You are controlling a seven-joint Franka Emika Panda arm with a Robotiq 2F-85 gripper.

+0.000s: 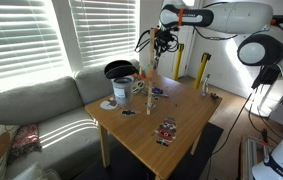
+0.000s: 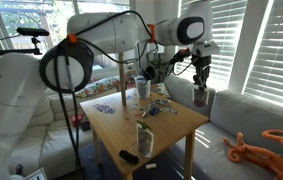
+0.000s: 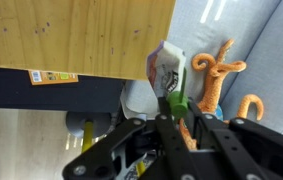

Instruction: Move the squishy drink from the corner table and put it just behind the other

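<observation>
Wrist view, from the left: the table spreads to the left of the jaws, and the squishy drink hangs straight ahead of them, about over the table's edge. The jaws appear narrowed on its green top. Right of them an orange toy lies on the sofa. I judge the pouch light, soft and apt to swing or slip, so the stiffer top is the sound hold.
</observation>
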